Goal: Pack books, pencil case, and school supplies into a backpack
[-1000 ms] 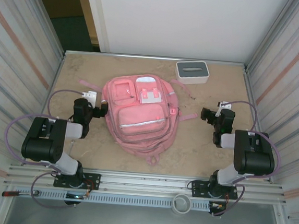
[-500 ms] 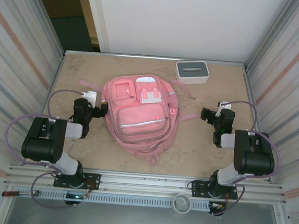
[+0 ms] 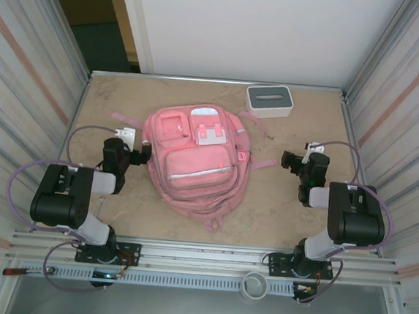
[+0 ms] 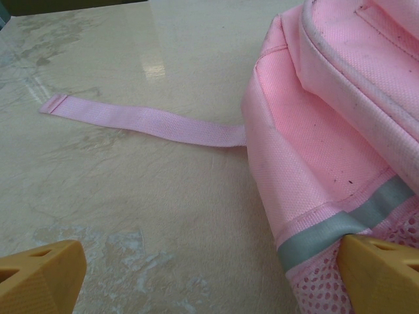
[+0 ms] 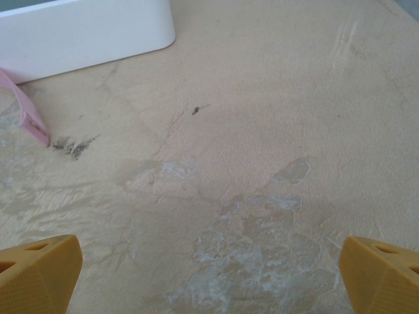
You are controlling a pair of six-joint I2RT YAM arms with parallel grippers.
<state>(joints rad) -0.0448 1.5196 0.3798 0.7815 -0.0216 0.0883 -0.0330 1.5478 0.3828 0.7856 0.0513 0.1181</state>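
While the left claw (image 3: 143, 153) and right claw (image 3: 287, 162) gape empty, the soft woven pink backpack (image 3: 194, 163) lies rounded on the marbled bench (image 3: 271, 206).

Pink backpack (image 3: 194, 159) flat mid-table, front pockets up.

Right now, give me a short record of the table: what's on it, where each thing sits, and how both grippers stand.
backpack: pink, lying flat mid-table, front pockets up
strap: flat on the table, running out from the backpack's left side
white box: at the far edge, beyond the backpack's right corner
left gripper: open, close beside the backpack's left side, holding nothing
right gripper: open, over bare table right of the backpack, holding nothing
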